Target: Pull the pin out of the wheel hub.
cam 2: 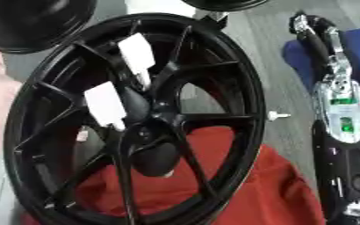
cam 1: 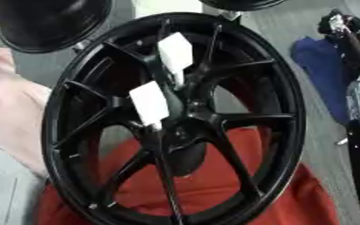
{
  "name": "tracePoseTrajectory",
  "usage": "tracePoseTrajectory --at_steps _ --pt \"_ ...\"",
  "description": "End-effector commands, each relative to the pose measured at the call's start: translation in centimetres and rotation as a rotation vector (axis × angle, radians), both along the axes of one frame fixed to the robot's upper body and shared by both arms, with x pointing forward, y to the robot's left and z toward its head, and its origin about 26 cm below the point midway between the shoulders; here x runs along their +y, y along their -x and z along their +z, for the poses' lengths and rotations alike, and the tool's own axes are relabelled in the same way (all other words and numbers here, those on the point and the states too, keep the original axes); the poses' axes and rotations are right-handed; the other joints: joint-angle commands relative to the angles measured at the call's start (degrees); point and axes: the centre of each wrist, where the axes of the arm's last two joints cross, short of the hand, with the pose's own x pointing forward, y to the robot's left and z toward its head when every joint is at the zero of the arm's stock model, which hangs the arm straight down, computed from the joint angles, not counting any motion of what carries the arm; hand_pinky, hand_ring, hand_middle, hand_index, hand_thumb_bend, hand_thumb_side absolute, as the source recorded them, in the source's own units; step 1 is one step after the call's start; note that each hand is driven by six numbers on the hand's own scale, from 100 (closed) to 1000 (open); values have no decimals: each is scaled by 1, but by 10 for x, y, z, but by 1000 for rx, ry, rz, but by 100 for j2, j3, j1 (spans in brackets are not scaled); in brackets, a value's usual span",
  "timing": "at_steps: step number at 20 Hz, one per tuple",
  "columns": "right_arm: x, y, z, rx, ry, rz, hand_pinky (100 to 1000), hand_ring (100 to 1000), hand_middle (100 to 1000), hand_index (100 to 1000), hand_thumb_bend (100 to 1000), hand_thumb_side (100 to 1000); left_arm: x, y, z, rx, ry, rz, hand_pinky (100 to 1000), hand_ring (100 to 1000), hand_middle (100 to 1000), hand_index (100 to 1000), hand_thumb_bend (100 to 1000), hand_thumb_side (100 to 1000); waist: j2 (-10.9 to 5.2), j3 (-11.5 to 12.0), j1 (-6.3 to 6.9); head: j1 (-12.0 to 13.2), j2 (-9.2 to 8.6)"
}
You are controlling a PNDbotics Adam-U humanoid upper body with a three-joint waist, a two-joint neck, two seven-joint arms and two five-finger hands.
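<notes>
Wheel [cam 1: 175,123], black and many-spoked, filled most of both views, lying tilted over a red cloth [cam 1: 214,184]; its hub [cam 1: 185,125] sat just below the middle. Two white pieces stood near that hub, an upper white piece [cam 1: 175,52] and a lower white piece [cam 1: 149,103]; these looked like the heads of pins, though which one the task meant could not be told.

The right hand [cam 2: 309,25] showed at the upper right, at the end of an arm that ran up the right edge, well apart from the wheel and above a blue cloth [cam 1: 321,74]; whether it was open or closed could not be told. The left hand showed in no view.

A small white thing [cam 2: 278,115] lay on the grey floor just beside the rim; its nature was unclear.

Risks, as judged from here: the hand had far to travel, and a reach across the rim could catch a spoke and shift the wheel on the cloth; the two white pieces stood close together, so the wrong one could be taken; a sideways pull might jam the pin rather than free it.
</notes>
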Motion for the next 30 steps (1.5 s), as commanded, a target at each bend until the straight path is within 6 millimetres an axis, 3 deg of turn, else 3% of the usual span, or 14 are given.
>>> tracePoseTrajectory --at_steps 1,6,8,12,13,14,15,17,22,25,30 --pt "-7 6 17 -52 13 -27 922 794 666 658 100 563 49 19 6 -22 89 166 620 455 284 414 268 148 -251 28 6 -110 -19" --pt "-8 6 18 -60 -3 -33 922 794 666 658 100 563 92 17 -53 60 159 342 635 479 342 477 338 127 -258 43 -32 -153 -48" --pt "-7 6 17 -60 -5 -30 923 795 666 658 100 564 102 18 -79 82 179 377 636 480 350 486 339 119 -264 34 -47 -138 -62" --pt "-4 5 16 -57 -5 -18 923 795 666 658 100 564 110 22 -128 129 201 417 688 549 461 603 418 112 -266 -21 -62 -103 -83" --pt "-3 4 16 -57 -4 -14 923 795 667 659 100 564 109 24 -139 138 200 413 736 639 593 711 521 387 -267 -37 -63 -89 -84" --pt "-2 4 16 -56 -3 -10 923 795 667 659 100 564 108 26 -147 147 197 402 742 655 613 727 542 425 -269 -52 -64 -77 -86" --pt "-2 3 16 -55 -3 -7 923 795 667 659 100 564 107 29 -153 150 193 391 781 747 747 820 686 643 -272 -68 -64 -66 -88" --pt "0 3 15 -53 -3 -1 924 795 667 659 100 564 107 38 -162 150 182 378 797 773 782 861 708 713 -279 -98 -60 -39 -81" --pt "0 2 15 -53 -3 2 924 796 667 659 100 562 106 45 -159 112 199 379 776 744 743 827 663 733 -293 -104 -50 -33 -56" --pt "0 3 15 -54 -4 -1 924 796 667 659 100 561 100 45 -151 51 269 380 738 665 636 743 464 667 -301 -89 -56 -51 -50" --pt "1 3 15 -59 -11 0 925 796 667 659 100 557 71 43 -134 -132 482 286 721 624 597 709 408 612 -318 -80 -101 -66 -26"
